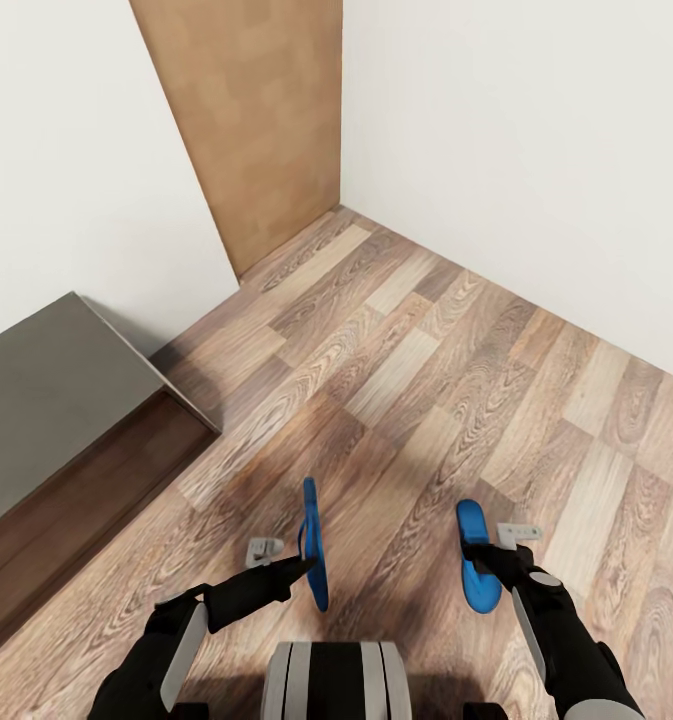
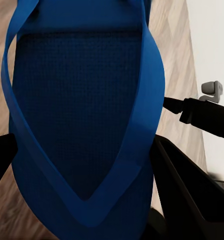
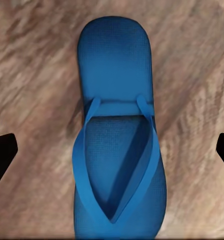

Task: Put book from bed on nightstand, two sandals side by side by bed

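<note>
Sandals, head view: one blue sandal (image 1: 315, 545) stands on edge, off the wood-plank floor (image 1: 426, 340), at the tip of the left gripper (image 1: 298, 562), which appears clamped on it. The other sandal (image 1: 477, 568) lies flat, sole down, just beside the right gripper (image 1: 488, 560); whether it rests on the floor or is lifted cannot be told. The two sandals are apart, roughly parallel. A grey cabinet corner (image 1: 56, 400) with dark wooden front sits at the left of this view, well apart from both sandals. White walls (image 1: 536, 150) meet at a corner beside a tan door panel (image 1: 256, 120).

Left wrist view: the sandal (image 2: 82, 125) is seen close up, strap side toward the camera. Dark fingers (image 2: 187, 195) stand on either side of it, pressed against its edges. The right arm (image 2: 207, 115) crosses the background.

Right wrist view: the second sandal (image 3: 117, 150) lies strap side up over the floor (image 3: 37, 75). The finger tips (image 3: 2, 155) sit spread wide at the two frame edges, clear of the sandal, so this gripper is released.
</note>
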Tool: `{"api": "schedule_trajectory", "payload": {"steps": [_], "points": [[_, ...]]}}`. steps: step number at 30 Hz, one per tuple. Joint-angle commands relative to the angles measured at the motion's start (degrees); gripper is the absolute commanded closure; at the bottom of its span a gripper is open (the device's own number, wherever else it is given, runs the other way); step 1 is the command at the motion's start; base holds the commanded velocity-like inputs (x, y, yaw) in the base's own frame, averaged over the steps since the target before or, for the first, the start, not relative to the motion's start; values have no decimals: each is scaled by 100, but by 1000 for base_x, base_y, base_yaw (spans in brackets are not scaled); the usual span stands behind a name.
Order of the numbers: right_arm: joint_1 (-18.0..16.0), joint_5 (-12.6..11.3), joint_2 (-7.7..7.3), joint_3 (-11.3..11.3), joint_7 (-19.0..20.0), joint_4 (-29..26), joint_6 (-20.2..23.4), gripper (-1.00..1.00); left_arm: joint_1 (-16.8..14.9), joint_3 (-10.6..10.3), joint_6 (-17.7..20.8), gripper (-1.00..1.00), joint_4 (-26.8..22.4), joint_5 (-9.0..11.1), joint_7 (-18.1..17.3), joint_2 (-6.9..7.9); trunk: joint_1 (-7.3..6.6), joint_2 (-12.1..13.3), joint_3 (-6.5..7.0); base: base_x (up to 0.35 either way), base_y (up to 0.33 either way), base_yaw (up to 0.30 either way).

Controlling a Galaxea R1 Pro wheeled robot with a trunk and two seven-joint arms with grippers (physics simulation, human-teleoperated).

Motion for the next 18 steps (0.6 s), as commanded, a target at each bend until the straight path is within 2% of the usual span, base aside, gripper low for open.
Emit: {"api": "schedule_trajectory", "payload": {"steps": [1,18], "points": [[-2,61,3,-18,50,-10,26,-100,-2,17,45,100,0,24,-27,-5,1,-3,-26,0,0,0],[-2,53,-13,-25,50,-18,34,-100,-2,24,48,100,0,31,-31,-2,45,-26,-403,0,0,0]]}}
